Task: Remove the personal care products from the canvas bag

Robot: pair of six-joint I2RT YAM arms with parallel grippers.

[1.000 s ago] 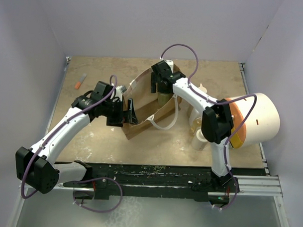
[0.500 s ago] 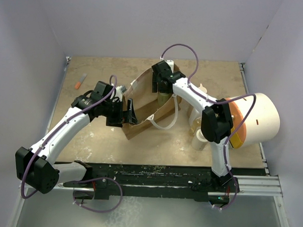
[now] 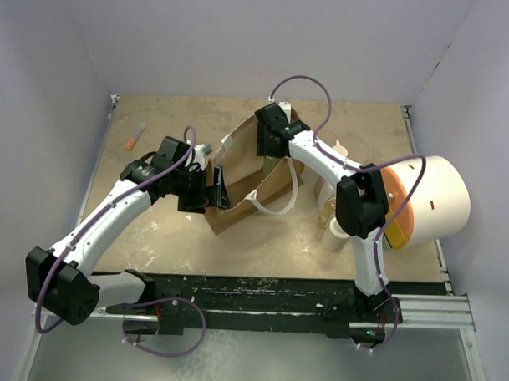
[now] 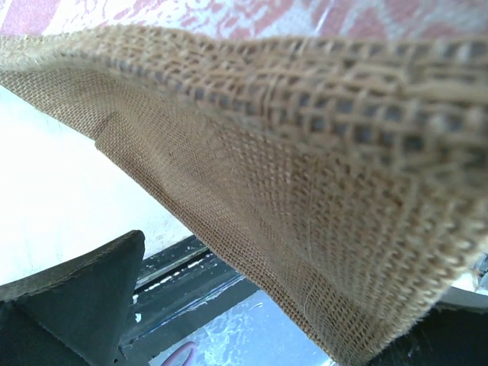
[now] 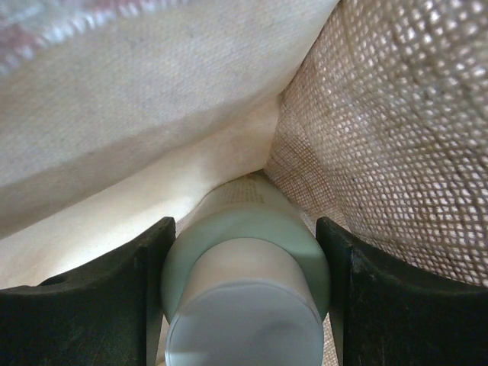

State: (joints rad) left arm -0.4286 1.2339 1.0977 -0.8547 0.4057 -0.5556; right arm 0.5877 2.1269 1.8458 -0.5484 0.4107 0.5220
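Observation:
The canvas bag [image 3: 237,208] lies open in the middle of the table, with its white rope handle [image 3: 279,210] hanging over its near right side. My right gripper [image 3: 271,148] reaches down inside the bag. In the right wrist view my right gripper [image 5: 245,255] is shut on the olive-green bottle [image 5: 244,229] with the cream cap, against the bag's woven wall [image 5: 396,137]. My left gripper [image 3: 216,189] is at the bag's left rim. In the left wrist view its fingers [image 4: 76,297] stand wide apart, with the bag's fabric [image 4: 305,152] across them. Other small bottles [image 3: 334,233] stand right of the bag.
A big white cylinder [image 3: 434,201] with an orange face lies at the right edge. A small orange-and-white tube [image 3: 134,136] lies at the far left. Pale walls close in the table on three sides. My right forearm hides part of the bottle group.
The bag's right wall and handle have shifted slightly left. The olive-green bottle seen below my right gripper in the earlier top views still shows there. My left arm has not moved.

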